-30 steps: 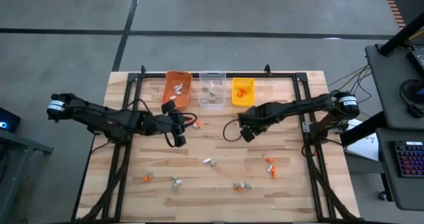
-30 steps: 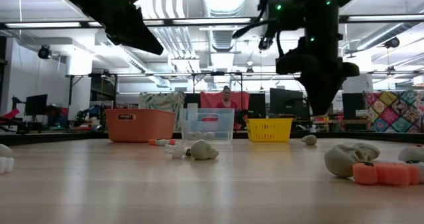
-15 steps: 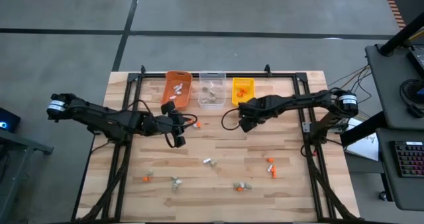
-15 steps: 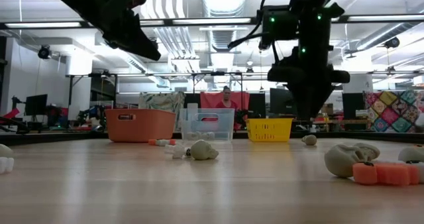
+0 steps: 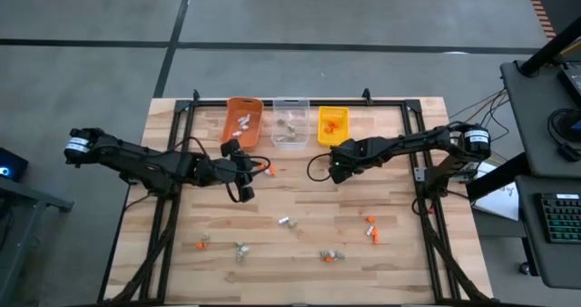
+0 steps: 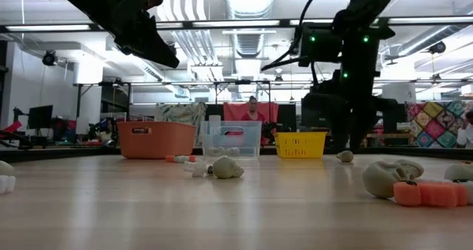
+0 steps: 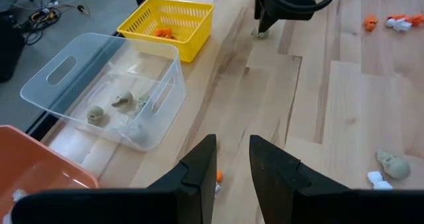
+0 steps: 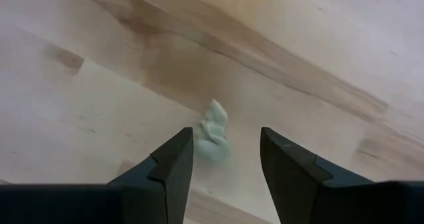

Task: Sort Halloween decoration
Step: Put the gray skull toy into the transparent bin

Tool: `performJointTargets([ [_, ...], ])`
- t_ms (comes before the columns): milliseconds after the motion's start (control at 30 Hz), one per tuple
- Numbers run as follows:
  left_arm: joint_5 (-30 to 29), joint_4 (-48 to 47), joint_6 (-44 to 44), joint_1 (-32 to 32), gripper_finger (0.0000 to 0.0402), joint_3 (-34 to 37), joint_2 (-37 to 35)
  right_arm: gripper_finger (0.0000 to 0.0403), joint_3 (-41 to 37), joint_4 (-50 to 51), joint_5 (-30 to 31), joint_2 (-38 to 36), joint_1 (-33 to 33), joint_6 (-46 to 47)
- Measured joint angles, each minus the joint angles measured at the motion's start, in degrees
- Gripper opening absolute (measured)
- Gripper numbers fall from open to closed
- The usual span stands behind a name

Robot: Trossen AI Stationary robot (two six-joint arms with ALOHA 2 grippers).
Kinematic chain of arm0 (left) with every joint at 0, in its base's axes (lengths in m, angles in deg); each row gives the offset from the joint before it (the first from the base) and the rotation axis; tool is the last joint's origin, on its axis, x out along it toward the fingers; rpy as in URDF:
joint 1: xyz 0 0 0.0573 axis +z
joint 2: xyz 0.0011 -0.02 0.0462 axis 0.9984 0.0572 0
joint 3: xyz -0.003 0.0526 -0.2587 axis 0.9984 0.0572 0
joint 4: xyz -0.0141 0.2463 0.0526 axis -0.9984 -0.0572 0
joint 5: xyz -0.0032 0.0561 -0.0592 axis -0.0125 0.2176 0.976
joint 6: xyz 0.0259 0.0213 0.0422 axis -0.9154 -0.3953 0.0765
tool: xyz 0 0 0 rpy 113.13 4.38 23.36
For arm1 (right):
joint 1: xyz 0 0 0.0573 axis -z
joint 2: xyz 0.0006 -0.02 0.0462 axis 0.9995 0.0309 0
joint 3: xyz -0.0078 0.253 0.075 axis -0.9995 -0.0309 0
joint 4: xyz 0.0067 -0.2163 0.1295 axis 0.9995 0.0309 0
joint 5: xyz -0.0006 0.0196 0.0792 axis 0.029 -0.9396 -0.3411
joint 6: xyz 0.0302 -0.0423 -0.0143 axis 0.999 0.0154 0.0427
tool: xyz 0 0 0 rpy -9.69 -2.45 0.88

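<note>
Right tool point(image 8: 222, 161) hangs open over small grey-tan skull trinket point(image 8: 213, 139) on pale wooden bench point(image 8: 99, 85); left tool's point(image 7: 232, 168) state unclear

Three rectangular bins are sitting in a row at the upper centre of the wooden table point(image 5: 300, 198): an orange bin point(image 5: 242, 119), a clear bin point(image 5: 290, 123) and a yellow bin point(image 5: 332, 125). A keyboard point(image 5: 557, 243) is lying at the lower right.
</note>
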Motion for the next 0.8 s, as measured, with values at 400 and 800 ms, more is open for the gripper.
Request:
performJointTargets([
  [400, 0.0, 0.1, 1.7, 0.0, 0.0073, 0.0, 0.0, 0.0152, -3.3, -5.7, 0.0, 0.0, 0.0, -0.8],
  [800, 0.0, 0.4, 3.5, 0.0, 0.0073, 0.0, 0.0, 0.0072, -5.5, -8.3, 0.1, -0.1, 0.0, -3.9],
])
